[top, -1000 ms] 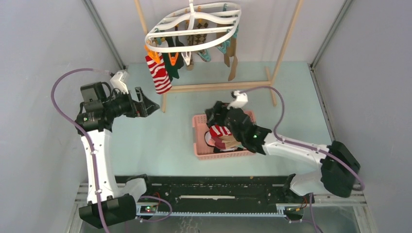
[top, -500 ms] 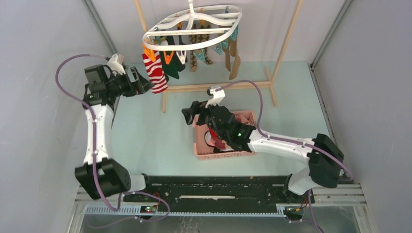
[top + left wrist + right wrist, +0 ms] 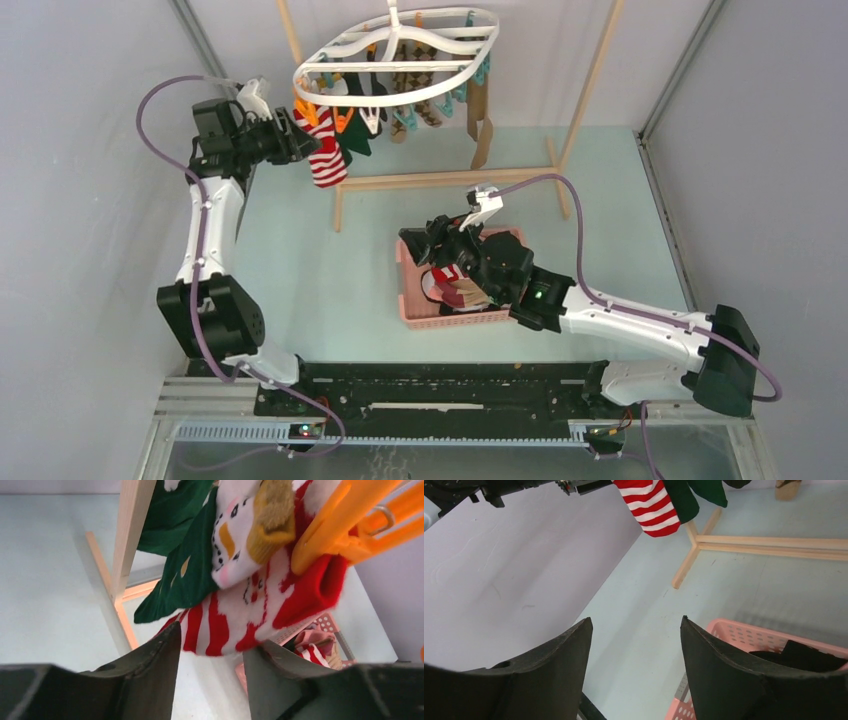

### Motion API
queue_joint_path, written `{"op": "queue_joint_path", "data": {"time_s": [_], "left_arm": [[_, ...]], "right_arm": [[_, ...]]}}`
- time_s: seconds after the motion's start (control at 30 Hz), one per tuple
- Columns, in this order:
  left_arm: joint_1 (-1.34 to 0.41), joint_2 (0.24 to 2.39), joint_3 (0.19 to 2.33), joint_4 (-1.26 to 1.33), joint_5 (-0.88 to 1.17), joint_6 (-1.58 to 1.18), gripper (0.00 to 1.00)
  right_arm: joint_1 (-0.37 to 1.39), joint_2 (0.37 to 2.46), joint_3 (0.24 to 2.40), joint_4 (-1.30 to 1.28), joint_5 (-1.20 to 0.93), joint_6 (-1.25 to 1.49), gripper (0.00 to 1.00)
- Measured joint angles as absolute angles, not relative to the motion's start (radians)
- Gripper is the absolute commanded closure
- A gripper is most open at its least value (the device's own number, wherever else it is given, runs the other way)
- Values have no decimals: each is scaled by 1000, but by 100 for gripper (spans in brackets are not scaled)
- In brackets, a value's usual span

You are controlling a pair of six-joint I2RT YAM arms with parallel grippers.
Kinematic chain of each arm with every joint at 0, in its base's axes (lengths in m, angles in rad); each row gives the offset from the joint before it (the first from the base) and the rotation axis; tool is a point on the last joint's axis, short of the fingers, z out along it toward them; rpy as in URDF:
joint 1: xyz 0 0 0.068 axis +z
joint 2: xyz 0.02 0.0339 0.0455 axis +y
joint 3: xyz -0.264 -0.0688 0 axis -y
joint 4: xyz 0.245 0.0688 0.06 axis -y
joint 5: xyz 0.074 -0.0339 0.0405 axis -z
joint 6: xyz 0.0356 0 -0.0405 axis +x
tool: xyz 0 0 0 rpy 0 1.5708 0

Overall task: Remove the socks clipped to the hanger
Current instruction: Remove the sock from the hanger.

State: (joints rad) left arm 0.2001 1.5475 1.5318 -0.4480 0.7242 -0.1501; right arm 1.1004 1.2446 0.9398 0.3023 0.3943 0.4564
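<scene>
The white oval hanger [image 3: 330, 55] hangs at the back with several socks clipped under it. At its left end an orange clothespin [image 3: 340, 535] holds the red-and-white striped sock [image 3: 325, 160], with a dark green sock [image 3: 355, 140] beside it. My left gripper [image 3: 300, 140] is raised to that striped sock [image 3: 225, 625]. Its jaws stand apart, and the sock's lower edge lies between the fingertips of the left gripper [image 3: 212, 645]. My right gripper [image 3: 420, 245] hovers open and empty over the left rim of the pink basket [image 3: 410, 300].
The light wooden rack frame [image 3: 440, 178] stands on the table under the hanger, its foot bar just behind the basket. Several socks [image 3: 455, 280] lie in the basket. Argyle [image 3: 410, 75] and tan-brown [image 3: 480, 125] socks hang further right. Grey walls close both sides.
My left arm reached forward to the striped sock, and its jaws narrowed around the sock's lower end. The right gripper swung left over the basket's rim, then drew back a little.
</scene>
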Motion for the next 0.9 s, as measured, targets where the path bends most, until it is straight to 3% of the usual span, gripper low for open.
{"op": "queue_joint_path", "data": {"time_s": [0.17, 0.23, 0.53, 0.9], "left_arm": [[192, 1576, 1551, -429, 745, -175, 90], [191, 1573, 1549, -428, 748, -181, 96], [184, 1332, 1360, -465, 773, -176, 99], [111, 1097, 1329, -535, 816, -218, 99]], "right_arm": [[1100, 1214, 921, 276, 404, 460, 30], [1100, 1213, 920, 273, 407, 461, 29], [1100, 1223, 920, 297, 409, 459, 15], [1110, 1317, 1034, 321, 354, 456, 9]]}}
